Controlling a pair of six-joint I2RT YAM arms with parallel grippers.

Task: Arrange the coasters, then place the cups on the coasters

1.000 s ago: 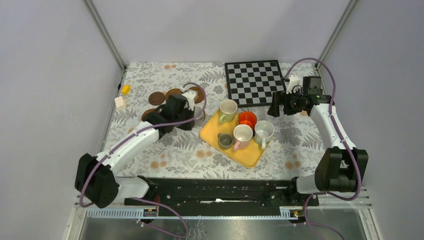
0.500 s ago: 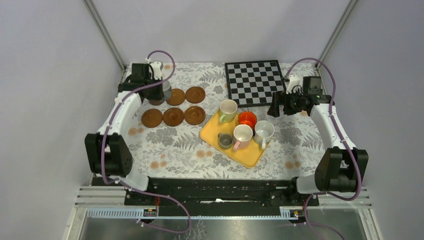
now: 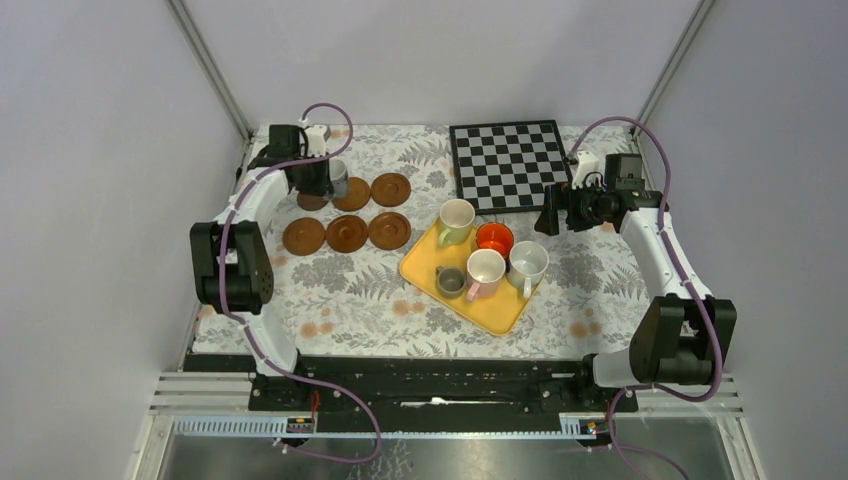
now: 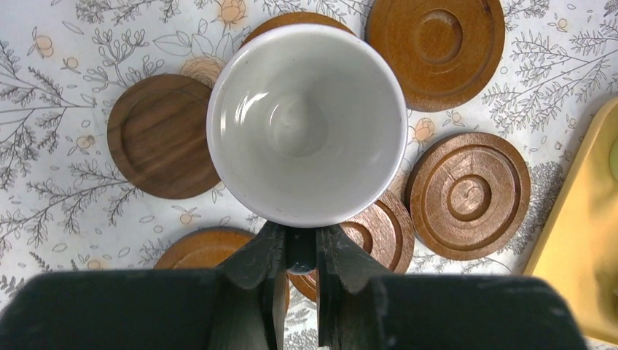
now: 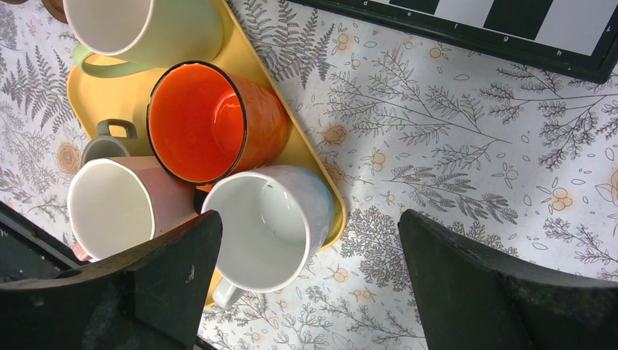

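Your left gripper is pinching the handle of one small blue-grey cup over the six coasters lying at the far left. Five other cups are sitting on the yellow tray, and your right gripper is hanging wide open to the right of them.

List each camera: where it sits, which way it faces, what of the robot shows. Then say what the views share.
Top external: above and behind the bases, looking down over the table; both whole arms show.
Left wrist: on the left arm, looking straight down past the left gripper, shut on a cup, over the coasters.
Right wrist: on the right arm, looking down between the fingers of the open right gripper at the yellow tray and chessboard.
Shared: top and left wrist both show the coasters; top and right wrist, the tray.
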